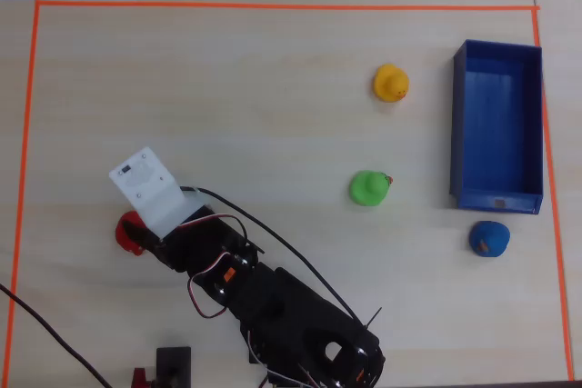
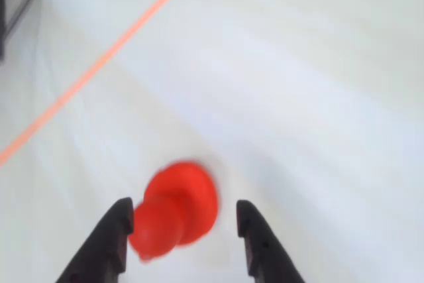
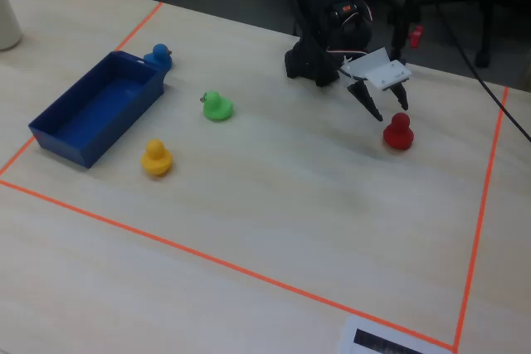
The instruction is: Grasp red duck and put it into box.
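The red duck (image 1: pixel 128 229) stands on the light wood table at the left of the overhead view, partly under my wrist's white mount (image 1: pixel 145 184). In the wrist view the red duck (image 2: pixel 177 205) lies between my two dark fingers, close to the left one and with a clear gap to the right one. My gripper (image 2: pixel 184 215) is open and not closed on it. In the fixed view the gripper (image 3: pixel 387 109) hangs just over the duck (image 3: pixel 398 133). The dark-blue box (image 1: pixel 498 124) stands empty at the far right of the overhead view, and at the left in the fixed view (image 3: pixel 104 109).
A yellow duck (image 1: pixel 391 83), a green duck (image 1: pixel 369 187) and a blue duck (image 1: pixel 489 239) stand near the box. Orange tape (image 1: pixel 273 5) frames the work area. The arm's base and cables (image 1: pixel 300 324) sit at the bottom edge.
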Available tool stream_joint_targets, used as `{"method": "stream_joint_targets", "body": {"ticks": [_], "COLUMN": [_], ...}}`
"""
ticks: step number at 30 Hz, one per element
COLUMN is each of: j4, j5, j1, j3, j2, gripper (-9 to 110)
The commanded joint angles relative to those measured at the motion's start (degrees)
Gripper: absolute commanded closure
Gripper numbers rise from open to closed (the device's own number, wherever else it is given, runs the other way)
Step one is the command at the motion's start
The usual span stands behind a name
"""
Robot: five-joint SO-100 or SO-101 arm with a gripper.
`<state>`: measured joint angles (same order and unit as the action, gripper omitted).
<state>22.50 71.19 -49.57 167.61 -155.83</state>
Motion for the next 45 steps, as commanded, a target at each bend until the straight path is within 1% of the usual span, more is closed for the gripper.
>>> {"method": "stream_joint_targets", "body": {"ticks": [1,6,10,18,29,40,43,44,45], "j4": [2.4,6.7,6.3,5.1,-0.3,-6.2,-6.2,-6.0,-5.8], "j5": [0.0,-1.1,-4.0,-6.2,-9.1,-9.0,-8.9,-8.8,-8.8], "j1": [-2.5,-5.4,-7.7,-8.3,-9.0,-8.3,-7.8,-7.6,-7.3], "j3": [-1.7,-4.6,-6.0,-9.1,-15.7,-10.2,-10.1,-10.3,-10.6], "j2": [2.7,8.3,11.0,14.9,27.4,30.9,31.2,31.4,31.4], "gripper": [79,78,78,78,78,78,82,86,92]}}
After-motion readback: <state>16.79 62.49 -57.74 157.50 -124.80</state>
